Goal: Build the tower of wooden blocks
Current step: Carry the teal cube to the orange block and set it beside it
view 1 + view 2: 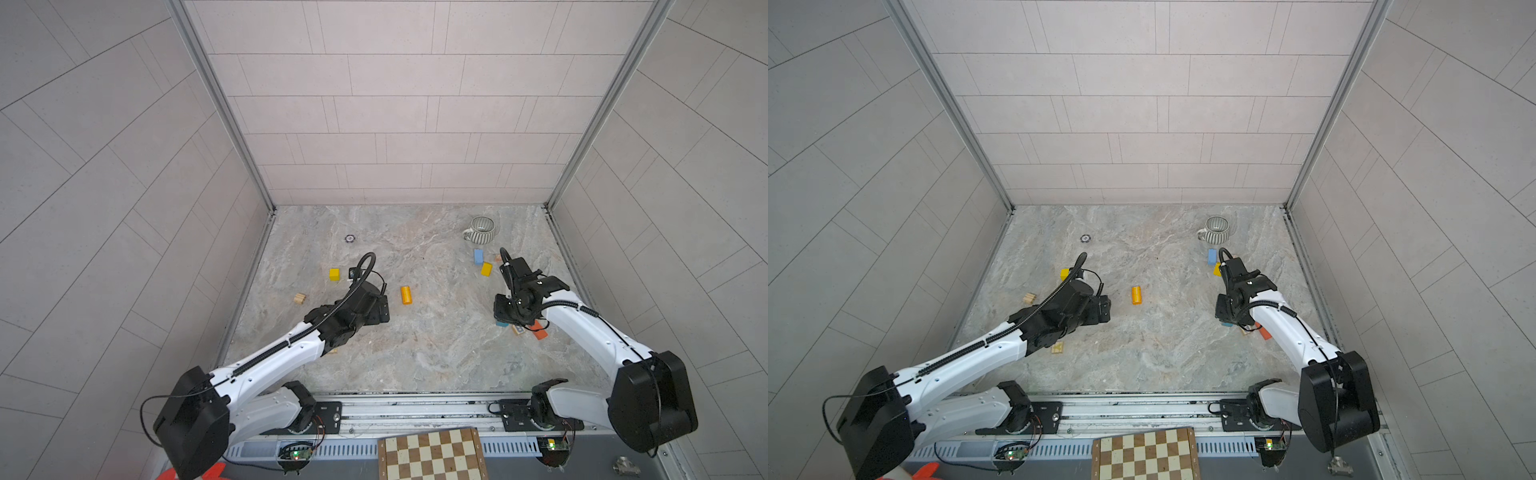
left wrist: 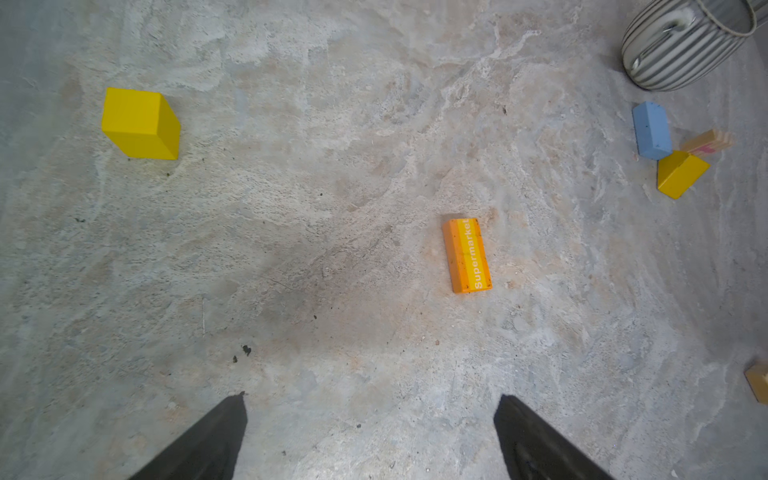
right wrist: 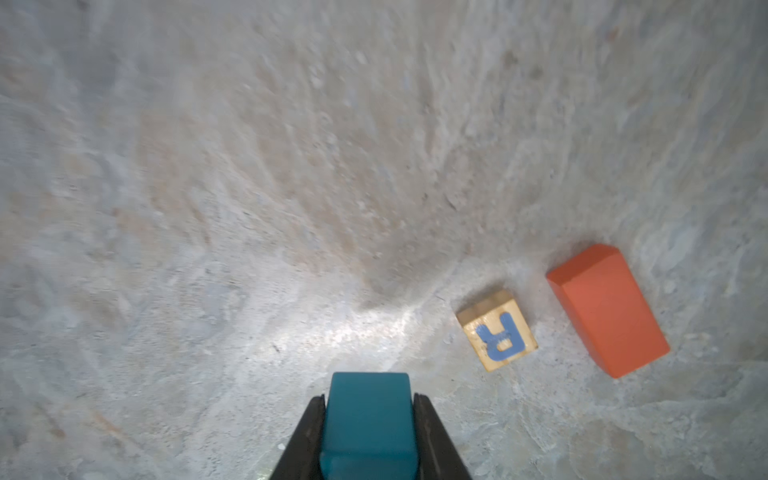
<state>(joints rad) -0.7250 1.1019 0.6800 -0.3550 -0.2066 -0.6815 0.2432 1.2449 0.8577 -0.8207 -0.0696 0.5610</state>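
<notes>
Top views, wood blocks [image 1: 406, 295]: scattered singly over the tabletop [image 1: 415, 357], none stacked, so no tower stands yet. An orange block lies mid-tabletop, a yellow cube [image 1: 334, 274] to its left, and a blue block [image 1: 478, 256] by the mug [image 1: 481, 228] far right.
Top views, arms: the left gripper [image 1: 382, 311] hovers left of centre; the right gripper [image 1: 502, 319] points down, near right.
Left wrist, left gripper: jaws spread wide, holding nothing, idle over bare tabletop.
Right wrist, right gripper: clamped on the flat sides of a teal block [image 3: 370, 415], likely to keep it square for placing. I cannot tell whether it is lifted.
Right wrist, neighbours: a lettered cube [image 3: 496, 330] and a red block [image 3: 606, 309] lie just beside it, apart from each other.
</notes>
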